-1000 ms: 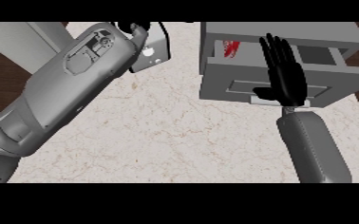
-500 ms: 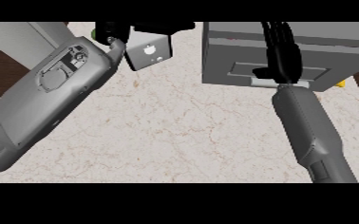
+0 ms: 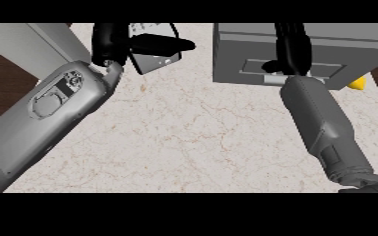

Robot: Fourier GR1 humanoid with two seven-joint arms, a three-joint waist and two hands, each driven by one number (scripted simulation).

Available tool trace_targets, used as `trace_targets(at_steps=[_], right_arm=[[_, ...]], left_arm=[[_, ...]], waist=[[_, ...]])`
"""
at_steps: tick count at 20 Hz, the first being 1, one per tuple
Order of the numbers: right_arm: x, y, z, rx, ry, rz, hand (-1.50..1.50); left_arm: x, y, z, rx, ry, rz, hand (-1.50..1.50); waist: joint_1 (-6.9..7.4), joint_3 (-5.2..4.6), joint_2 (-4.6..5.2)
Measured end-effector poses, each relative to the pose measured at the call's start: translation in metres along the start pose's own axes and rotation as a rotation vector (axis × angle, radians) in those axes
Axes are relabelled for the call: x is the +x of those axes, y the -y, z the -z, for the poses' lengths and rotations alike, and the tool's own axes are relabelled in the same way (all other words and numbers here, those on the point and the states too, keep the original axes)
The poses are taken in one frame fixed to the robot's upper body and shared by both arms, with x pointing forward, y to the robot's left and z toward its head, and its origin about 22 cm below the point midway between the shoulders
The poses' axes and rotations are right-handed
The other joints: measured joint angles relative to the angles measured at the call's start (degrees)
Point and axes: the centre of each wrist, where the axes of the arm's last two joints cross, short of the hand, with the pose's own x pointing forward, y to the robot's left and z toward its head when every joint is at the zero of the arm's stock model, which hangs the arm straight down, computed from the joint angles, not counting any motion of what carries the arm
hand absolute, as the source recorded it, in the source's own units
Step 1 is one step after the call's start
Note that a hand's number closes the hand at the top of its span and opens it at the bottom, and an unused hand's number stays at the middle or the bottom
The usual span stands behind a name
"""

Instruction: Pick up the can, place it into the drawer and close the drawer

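Note:
The grey drawer unit [image 3: 244, 52] stands at the upper right, its front flush with the body. The can shows nowhere; I cannot see inside the drawer. My right hand [image 3: 291, 47] lies against the drawer front above the handle [image 3: 255, 66], fingers straight and pointing away from me, open and holding nothing. My left hand [image 3: 111, 42] is at the upper left, fingers relaxed, with one stretched rightward over a small grey-white object [image 3: 156, 60]; it grips nothing.
A yellow object [image 3: 358, 83] peeks out at the drawer unit's right side. A grey cabinet edge [image 3: 40, 42] and dark floor lie at the far left. The marbled counter [image 3: 192, 140] spreads between the two forearms.
One second ago the drawer stood open with a red can inside. My right hand has pushed the front in, and the can is hidden. The left arm has swung lower and leftward.

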Motion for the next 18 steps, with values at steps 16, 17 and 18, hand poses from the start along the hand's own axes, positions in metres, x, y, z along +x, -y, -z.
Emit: trace_targets(at_steps=[16,17,18], right_arm=[[0.010,0.018,0.037,0.071,0.050,0.044,-1.50],[0.011,0.018,0.037,0.065,0.051,0.072,-1.50],[0.011,0.018,0.038,0.064,0.046,0.101,-1.50]], left_arm=[[-0.020,-0.019,-0.021,-0.007,0.007,0.006,-1.50],[-0.022,-0.019,-0.022,-0.007,0.005,0.007,-1.50],[-0.023,-0.021,-0.023,-0.007,0.004,0.010,-1.50]], waist=[[0.22,0.29,1.41],[0.12,0.32,1.40],[0.08,0.37,1.40]])
